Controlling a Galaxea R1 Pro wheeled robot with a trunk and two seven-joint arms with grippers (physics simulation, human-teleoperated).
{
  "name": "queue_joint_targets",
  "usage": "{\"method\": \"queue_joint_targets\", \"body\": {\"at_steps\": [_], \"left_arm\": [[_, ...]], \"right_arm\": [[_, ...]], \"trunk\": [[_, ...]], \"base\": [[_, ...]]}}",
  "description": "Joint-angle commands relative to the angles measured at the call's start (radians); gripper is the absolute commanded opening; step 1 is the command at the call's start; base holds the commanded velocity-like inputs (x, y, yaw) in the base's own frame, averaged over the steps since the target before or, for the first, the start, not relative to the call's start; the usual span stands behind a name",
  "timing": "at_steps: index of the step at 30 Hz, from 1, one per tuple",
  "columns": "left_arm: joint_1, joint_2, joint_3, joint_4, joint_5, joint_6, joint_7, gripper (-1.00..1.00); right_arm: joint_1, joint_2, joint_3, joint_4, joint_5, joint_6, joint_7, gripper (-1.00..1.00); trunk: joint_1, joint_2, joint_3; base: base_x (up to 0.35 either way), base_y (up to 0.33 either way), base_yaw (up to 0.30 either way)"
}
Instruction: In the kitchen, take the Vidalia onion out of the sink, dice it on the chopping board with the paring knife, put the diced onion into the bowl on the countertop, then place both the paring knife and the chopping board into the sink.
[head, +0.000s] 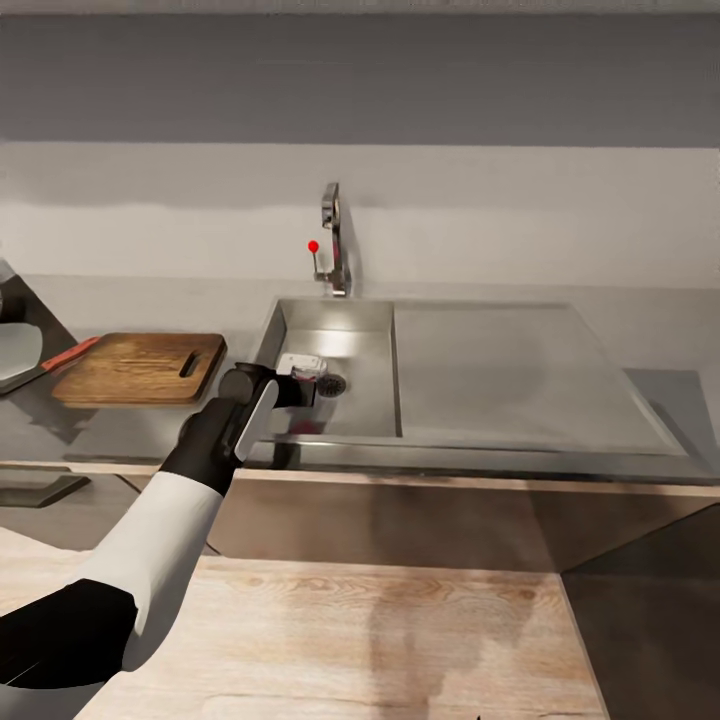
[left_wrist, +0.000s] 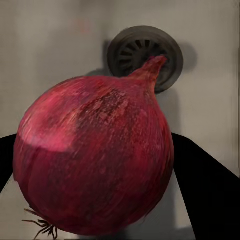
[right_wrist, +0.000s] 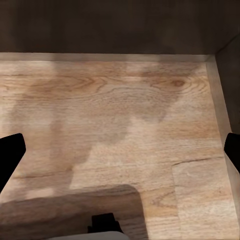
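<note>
Two arms, two very different spots. The left gripper (head: 300, 380) reaches down into the sink (head: 290, 318), close to the drain (head: 332, 384). From the left wrist view, its dark jaws sit against either side of a red-skinned onion (left_wrist: 95, 155), apparently gripping it, with the onion's pointed tip toward the drain (left_wrist: 145, 56) and its root hairs toward the camera. The right gripper (right_wrist: 120, 150) hangs over the wooden floor (right_wrist: 115, 115), jaws spread wide with nothing between them. On the table (head: 650, 330), left of the sink, lies the chopping board (head: 140, 367); a red-handled knife (head: 70, 354) rests just beside its far left end. A faucet (head: 333, 235) with a red knob stands behind the basin.
</note>
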Motion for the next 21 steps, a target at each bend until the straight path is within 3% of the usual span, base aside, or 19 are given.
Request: {"method": "queue_joint_targets", "body": {"at_steps": [1,5,21], "left_arm": [[-0.001,0.0,-0.001,-0.002,0.008,0.004,0.006,-1.0],[0.0,0.0,0.0,-0.004,0.008,0.005,0.006,-1.0],[0.0,0.0,0.0,-0.074,0.006,0.01,0.007,-1.0]], "right_arm": [[-0.001,0.0,0.006,0.001,0.0,-0.001,-0.008,1.0],[0.0,0.0,0.006,0.001,0.0,0.0,-0.008,1.0],[-0.001,0.0,0.006,0.002,-0.001,0.0,-0.008,1.0]], "trunk": [[0.0,0.0,0.001],[0.0,0.0,0.007],[-0.061,0.112,0.083]], "base": [[0.0,0.0,0.0],[0.0,0.0,0.0],[0.0,0.0,0.0]]}}
